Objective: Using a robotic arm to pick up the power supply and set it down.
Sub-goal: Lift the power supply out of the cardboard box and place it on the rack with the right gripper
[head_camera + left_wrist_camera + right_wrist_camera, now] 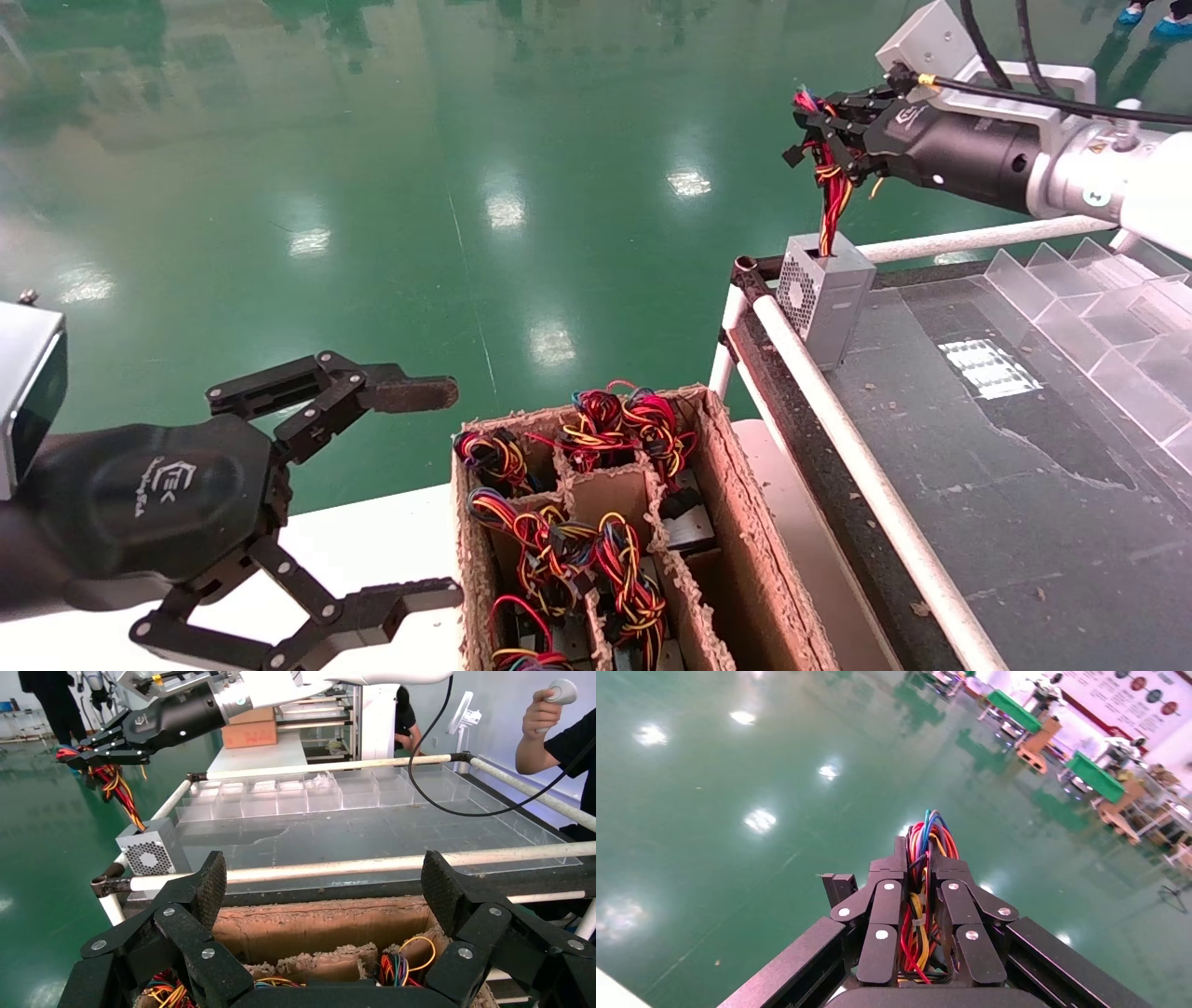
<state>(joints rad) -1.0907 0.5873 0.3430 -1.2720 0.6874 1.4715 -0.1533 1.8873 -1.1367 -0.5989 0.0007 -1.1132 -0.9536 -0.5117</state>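
The power supply point(824, 298), a small silver box with a perforated vent face, stands upright at the far-left corner of the dark table point(1024, 485). Its red and yellow wires point(832, 200) run straight up into my right gripper point(819, 140), which is shut on the bundle above the box. The right wrist view shows the wires point(921, 881) pinched between the right gripper point(919, 860) fingers; the box is hidden there. From the left wrist view the power supply point(151, 855) sits by the rail, under the right gripper point(91, 755). My left gripper point(438, 492) point(325, 881) is open and empty beside the cardboard box.
A brown cardboard divider box point(736, 522) point(316, 924) holds several more wired units below my left gripper. White rails point(866, 466) edge the table. Clear plastic dividers point(1099, 317) cover its far right. A person with a controller point(555, 713) stands beyond the table.
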